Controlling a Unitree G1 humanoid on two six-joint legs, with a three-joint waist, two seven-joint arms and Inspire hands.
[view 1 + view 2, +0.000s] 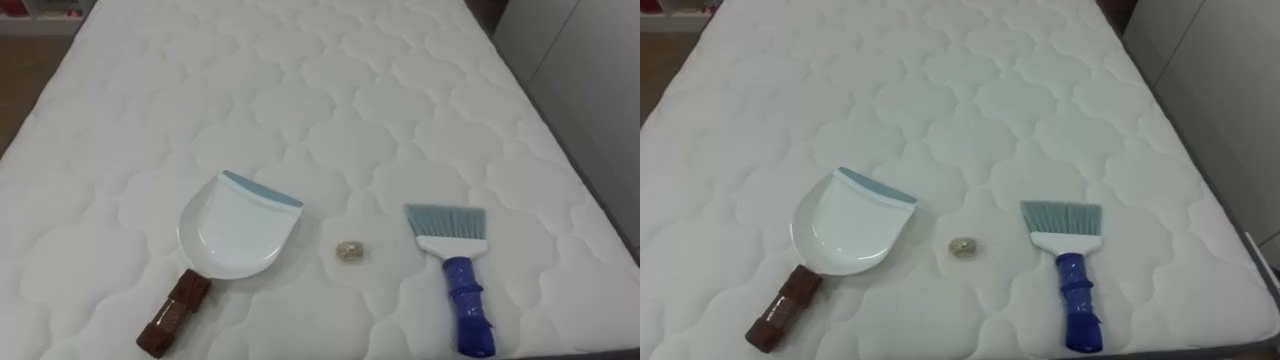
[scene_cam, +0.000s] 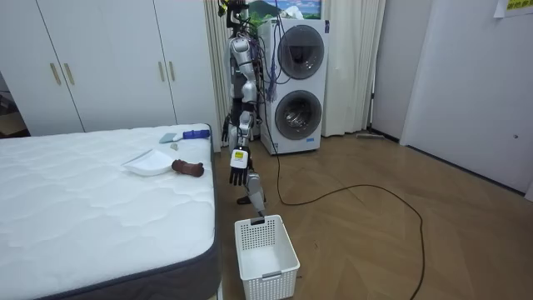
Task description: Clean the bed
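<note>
1. One small crumpled scrap (image 1: pixel 349 251) lies on the bed (image 1: pixel 330 90), between the dustpan (image 1: pixel 235 235) on its left and the brush (image 1: pixel 455 260) on its right, and it touches neither. It looks light, so a fast sweep may throw it past the pan or off the mattress.
2. The pan's mouth points away from the robot, not toward the scrap. If the pan is not turned, the brush may push the scrap beside it.
3. The quilted surface is soft, so the scrap may slip under the pan's lip.
4. Both handles lie near the bed's near edge. A clumsy grasp may knock one to the floor.
5. The left hand (image 2: pixel 238 169) hangs low beside the bed and the right hand (image 2: pixel 226 130) hangs higher. Both are open.
6. A careless step may bump the basket (image 2: pixel 266 250), which stands on the floor near the robot.
</note>
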